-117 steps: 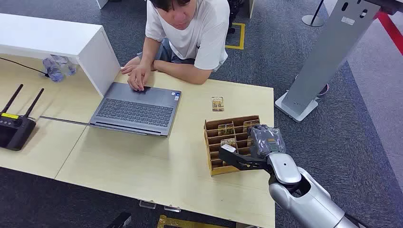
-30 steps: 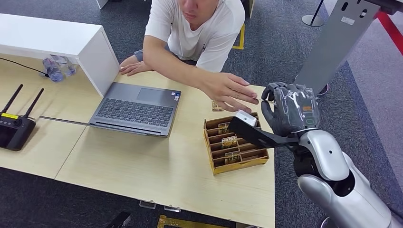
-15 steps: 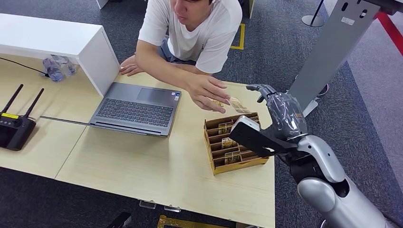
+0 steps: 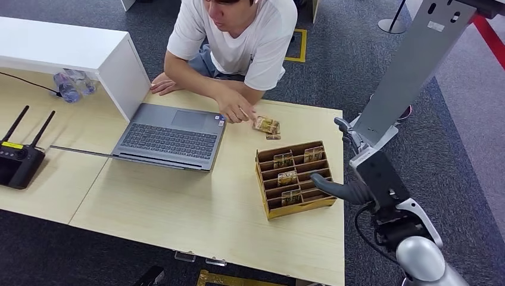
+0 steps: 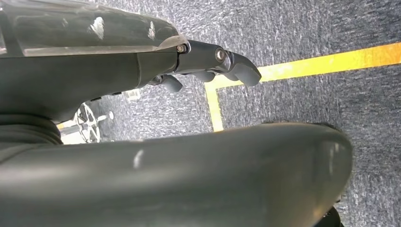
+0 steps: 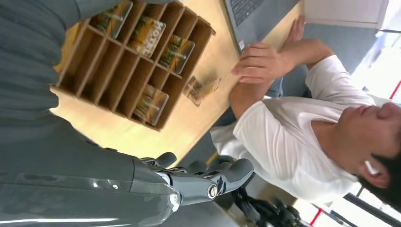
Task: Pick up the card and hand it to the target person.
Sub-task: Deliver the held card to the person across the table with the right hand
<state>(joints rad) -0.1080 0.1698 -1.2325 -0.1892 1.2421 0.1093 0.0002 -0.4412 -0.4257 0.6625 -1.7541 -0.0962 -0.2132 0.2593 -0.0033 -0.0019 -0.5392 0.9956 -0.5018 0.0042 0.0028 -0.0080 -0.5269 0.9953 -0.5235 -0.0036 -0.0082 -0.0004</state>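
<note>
Right hand [image 4: 351, 159] seen raised beside table [image 4: 178, 208] edge, past wooden organizer [image 4: 293, 179]; fingers [image 6: 222, 177] apart, slightly curled, nothing held. Thumb stretched toward organizer, not touching. Left hand [image 5: 208, 64] hung low over carpet and yellow floor line [image 5: 307, 66]; fingers [image 5: 236, 71] loosely extended, nothing gripped. Card [image 4: 266, 124] found at person's hand [image 4: 233, 111], low at table surface, near laptop [image 4: 172, 134]. More cards stood in organizer slots.

open laptop [image 4: 170, 136] beside a white box [image 4: 71, 50]; black remote controller at table edge.
</note>
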